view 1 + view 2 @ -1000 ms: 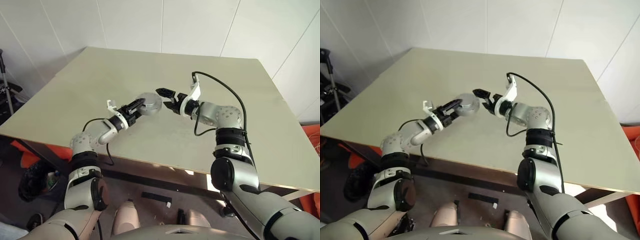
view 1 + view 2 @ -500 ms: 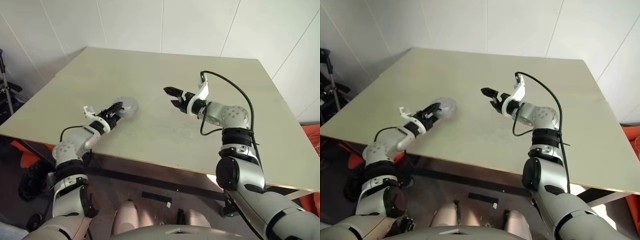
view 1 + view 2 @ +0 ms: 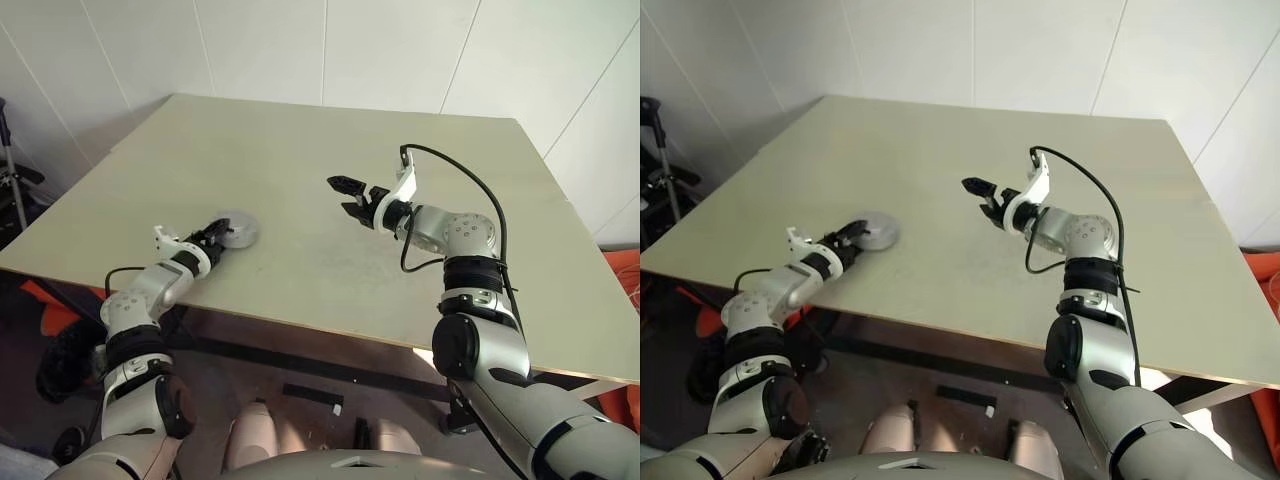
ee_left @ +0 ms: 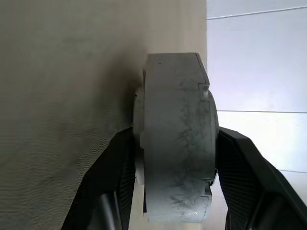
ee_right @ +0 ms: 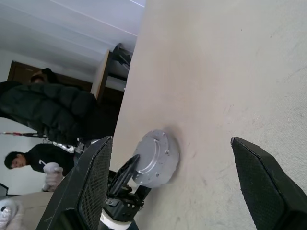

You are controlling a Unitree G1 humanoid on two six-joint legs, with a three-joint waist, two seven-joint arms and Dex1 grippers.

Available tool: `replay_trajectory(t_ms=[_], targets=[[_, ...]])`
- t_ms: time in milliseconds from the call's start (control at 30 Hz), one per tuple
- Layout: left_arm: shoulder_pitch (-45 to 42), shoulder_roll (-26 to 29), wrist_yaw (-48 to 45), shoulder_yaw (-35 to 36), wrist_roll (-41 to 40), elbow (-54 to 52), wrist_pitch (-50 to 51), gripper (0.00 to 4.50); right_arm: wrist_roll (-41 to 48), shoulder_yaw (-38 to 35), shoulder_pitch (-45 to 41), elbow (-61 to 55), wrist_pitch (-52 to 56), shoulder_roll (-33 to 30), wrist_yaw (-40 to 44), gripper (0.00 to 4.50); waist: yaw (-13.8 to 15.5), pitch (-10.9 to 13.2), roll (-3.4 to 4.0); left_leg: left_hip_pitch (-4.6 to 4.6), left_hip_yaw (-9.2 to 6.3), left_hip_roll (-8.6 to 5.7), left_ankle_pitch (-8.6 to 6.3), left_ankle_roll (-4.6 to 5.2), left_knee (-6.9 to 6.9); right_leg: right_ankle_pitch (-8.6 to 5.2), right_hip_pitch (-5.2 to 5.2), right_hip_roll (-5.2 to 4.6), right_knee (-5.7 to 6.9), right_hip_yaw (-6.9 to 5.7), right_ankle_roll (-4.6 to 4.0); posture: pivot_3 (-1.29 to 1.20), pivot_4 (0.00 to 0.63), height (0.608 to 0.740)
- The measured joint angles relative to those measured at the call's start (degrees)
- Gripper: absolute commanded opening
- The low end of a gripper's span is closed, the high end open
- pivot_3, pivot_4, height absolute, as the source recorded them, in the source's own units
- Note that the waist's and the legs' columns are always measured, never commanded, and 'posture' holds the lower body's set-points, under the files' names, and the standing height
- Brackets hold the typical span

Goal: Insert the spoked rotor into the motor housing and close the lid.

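Note:
My left gripper (image 3: pixel 220 234) is shut on the motor housing (image 3: pixel 238 230), a short round grey cylinder lying flat on the table near its front left edge. In the left wrist view the black fingers (image 4: pixel 116 167) clamp the housing's rim (image 4: pixel 175 139) from both sides. The lid (image 5: pixel 154 155), a plain grey disc, covers the housing's top. The spoked rotor is hidden. My right gripper (image 3: pixel 342 196) hangs open and empty above the middle of the table, well to the right of the housing.
The beige table (image 3: pixel 330 130) runs far back to white walls. Its front edge (image 3: pixel 300 330) lies close in front of the housing. A dark wheeled frame (image 3: pixel 12 185) stands off the left side. A person in black (image 5: pixel 29 163) stands off the table's left side.
My left arm has carried the housing away from the right gripper, leftward and down to the table's front left. The right gripper has stayed open and nearly still.

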Motion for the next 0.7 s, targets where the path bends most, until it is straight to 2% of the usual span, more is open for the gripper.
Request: replay_trajectory(t_ms=[267,433,533,700], targets=[[0.0,0.0,0.0,0.2,0.6,0.0,-0.3,2.10,0.0,0.0,0.0,0.0,-0.1,0.0,0.1,4.46,-0.1,0.0,-0.01,0.08,0.00,0.00,0.00,0.00,0.01,0.00,0.06,0.00,0.03,0.00,0.00,0.00,0.000,0.740],[0.1,0.5,-0.6,0.1,1.7,0.0,0.1,3.76,-0.1,0.0,0.0,0.1,-0.3,0.1,0.1,4.50,-0.1,0.0,-0.01,0.10,0.00,0.00,0.00,0.00,0.01,0.00,0.08,0.00,0.03,0.01,0.00,0.00,0.000,0.740],[-0.3,1.0,-0.8,0.2,1.3,-0.2,1.9,4.49,-0.2,0.0,0.0,0.3,-0.3,0.2,0.1,4.50,-0.1,0.0,-0.02,0.17,0.01,0.00,0.00,0.00,0.00,0.00,0.12,0.00,0.03,0.01,0.00,0.00,0.000,0.740],[0.0,1.7,0.0,0.3,-1.0,-0.6,9.2,4.49,-0.3,0.1,0.0,0.7,-0.6,0.2,0.0,4.50,0.0,0.0,-0.02,0.15,0.01,-0.02,0.00,0.00,0.00,0.00,0.12,-0.01,0.03,0.02,0.00,0.00,0.000,0.740]])
